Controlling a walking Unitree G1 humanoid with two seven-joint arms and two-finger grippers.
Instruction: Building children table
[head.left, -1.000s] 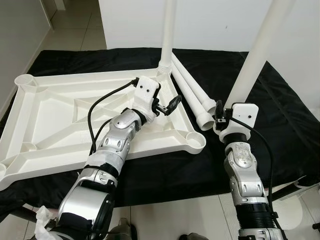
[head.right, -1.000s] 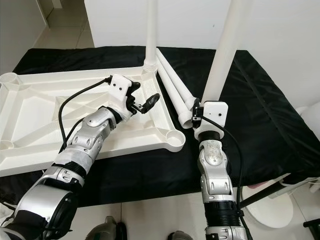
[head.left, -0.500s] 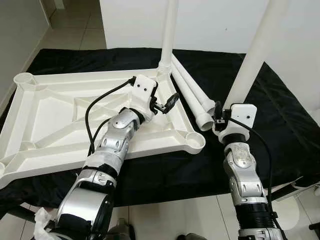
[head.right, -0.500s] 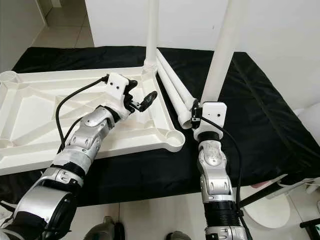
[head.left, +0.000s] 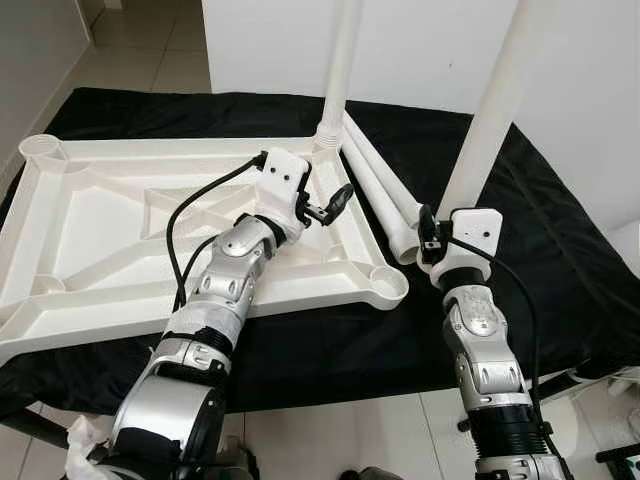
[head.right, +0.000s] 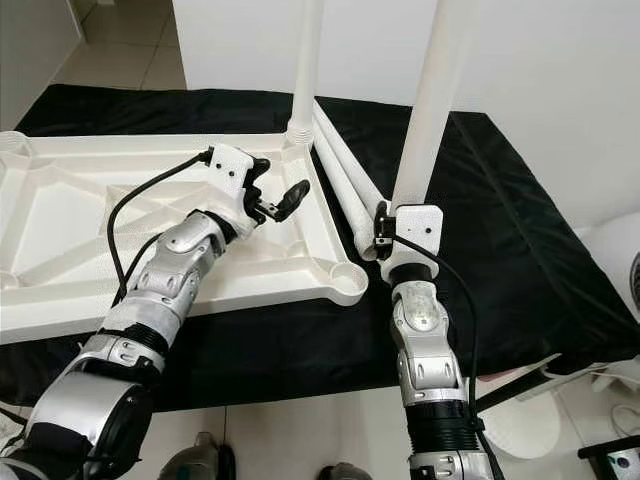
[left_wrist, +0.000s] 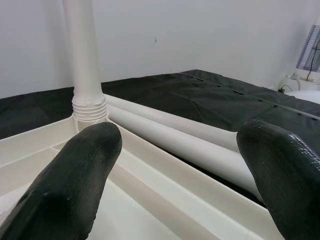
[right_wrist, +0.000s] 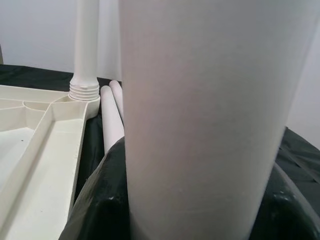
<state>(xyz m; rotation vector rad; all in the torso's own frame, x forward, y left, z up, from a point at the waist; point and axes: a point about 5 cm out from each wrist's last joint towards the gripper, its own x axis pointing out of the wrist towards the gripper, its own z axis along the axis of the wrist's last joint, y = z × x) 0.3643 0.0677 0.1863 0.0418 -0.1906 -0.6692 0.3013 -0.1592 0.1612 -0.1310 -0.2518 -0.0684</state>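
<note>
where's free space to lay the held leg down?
Roomiest: bare black cloth on the robot's right, between the two loose legs and the cloth's edge. The tabletop's left panels are also bare. Crowded: the far right corner, with the mounted leg, loose legs and open left gripper. Right gripper holds the leg upright.

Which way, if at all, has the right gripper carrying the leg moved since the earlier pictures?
Yes. The right gripper, shut on the white leg, has edged toward the tabletop's near right corner socket, narrowing the gap.
</note>
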